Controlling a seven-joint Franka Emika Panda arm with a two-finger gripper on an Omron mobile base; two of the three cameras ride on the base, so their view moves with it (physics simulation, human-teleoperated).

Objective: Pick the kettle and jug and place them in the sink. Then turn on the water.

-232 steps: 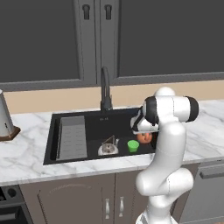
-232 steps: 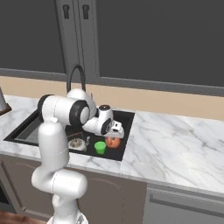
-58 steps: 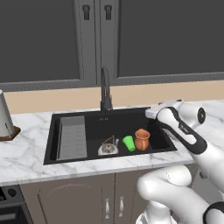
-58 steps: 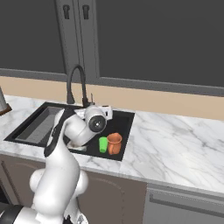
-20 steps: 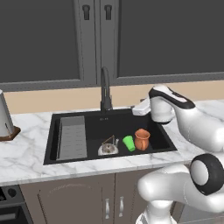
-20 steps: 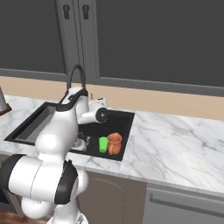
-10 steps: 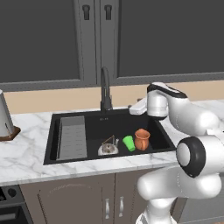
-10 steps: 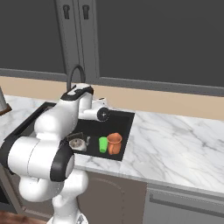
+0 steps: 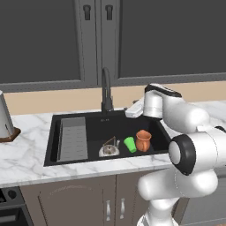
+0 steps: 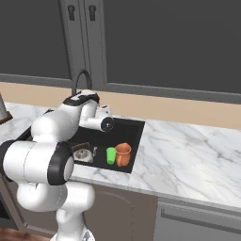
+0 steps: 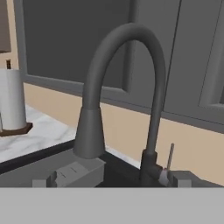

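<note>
At the far left of the left base view the whitish appliance (image 9: 4, 115) on its brown base stands on the marble table (image 9: 26, 156), as before. Moving right, the black sink (image 9: 95, 128) with its ribbed tray (image 9: 73, 137) now holds both task items: the kettle (image 9: 109, 149) at the basin's lower centre, a green cup (image 9: 129, 144) just beside it, and the jug (image 9: 143, 140) next to that, upright. None of them has shifted over the last few seconds, so the placing step looks finished. What has changed is the arm: over the last second the gripper (image 9: 132, 110) has swung from the right of the basin in toward the dark faucet (image 9: 106, 90), centre frame. Its fingers are spread wide and hold nothing. The hand view looks straight at the faucet and its small lever (image 11: 170, 158). No water runs yet; turning it on seems the step in hand.
</note>
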